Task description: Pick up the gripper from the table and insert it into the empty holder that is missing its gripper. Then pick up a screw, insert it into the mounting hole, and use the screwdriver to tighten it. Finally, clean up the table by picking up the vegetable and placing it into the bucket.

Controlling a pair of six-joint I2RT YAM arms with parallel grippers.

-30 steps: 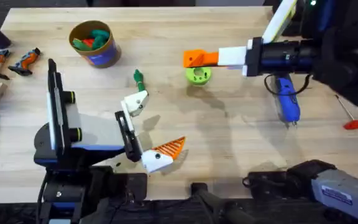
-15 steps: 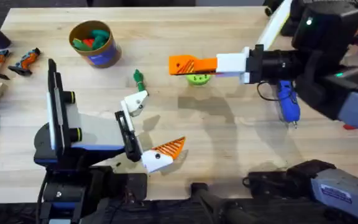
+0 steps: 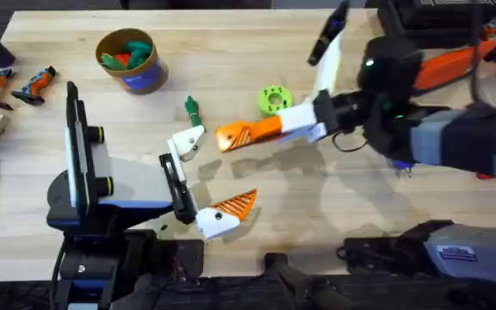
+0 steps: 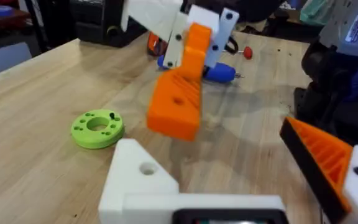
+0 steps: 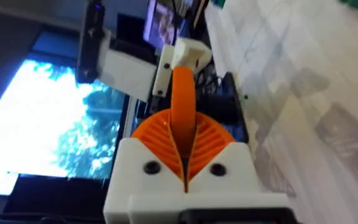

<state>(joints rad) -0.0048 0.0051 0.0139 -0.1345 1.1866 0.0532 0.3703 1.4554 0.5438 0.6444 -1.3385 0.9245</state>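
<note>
The gripper [image 3: 246, 133], pinched by the right gripper [image 3: 231, 136], has moved beside the holder [image 3: 188, 139]; left fingers spread.

Orange gripper [image 4: 178, 102] held above table [image 4: 36, 118], beside green disc [image 4: 97, 129].

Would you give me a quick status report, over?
Right gripper shut on the gripper, near the holder, not inserted. Left gripper open. Vegetable lies beside the holder; path looks clear.

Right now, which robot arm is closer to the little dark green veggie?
Left. The left end effector has its white holder just beside the vegetable. The right end effector, shut on the orange gripper, is a bit farther off.
</note>
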